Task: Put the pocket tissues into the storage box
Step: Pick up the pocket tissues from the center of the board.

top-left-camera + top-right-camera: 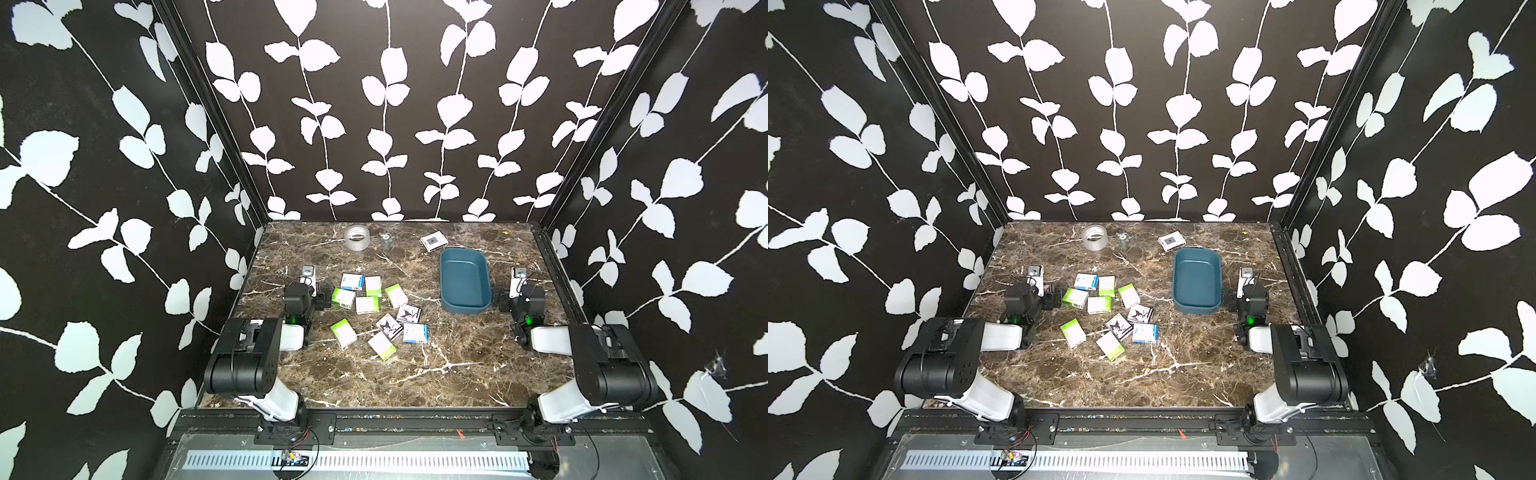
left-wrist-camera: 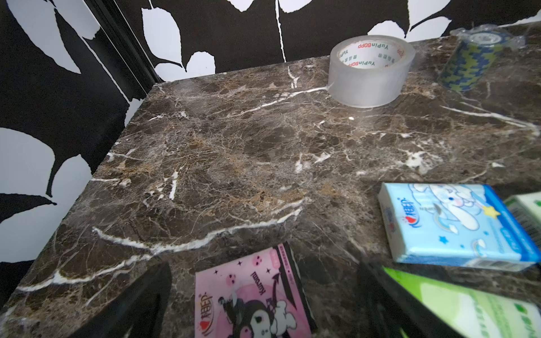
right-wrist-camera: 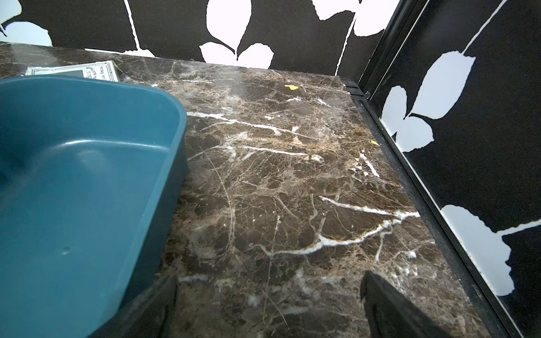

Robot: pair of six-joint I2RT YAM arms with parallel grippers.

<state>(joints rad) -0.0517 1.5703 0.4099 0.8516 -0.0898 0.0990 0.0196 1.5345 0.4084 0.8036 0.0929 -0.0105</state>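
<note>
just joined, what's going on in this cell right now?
Nothing is being handled yet. The left gripper and right gripper are both open and empty, low over the table. The pocket tissues lie scattered on it, on the left arm's side of the storage box, which holds no pack. One pink pack lies between the left fingers, ungripped. The right gripper sits beside the box's wall.

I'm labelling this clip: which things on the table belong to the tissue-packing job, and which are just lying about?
Part of the job:
- pocket tissues, scattered mid-table, including a pink pack by the left arm
- storage box, nothing in it yet

Just lying about, along the far edge:
- tape roll
- wrapped chip stack
- white packet with grey square
</note>
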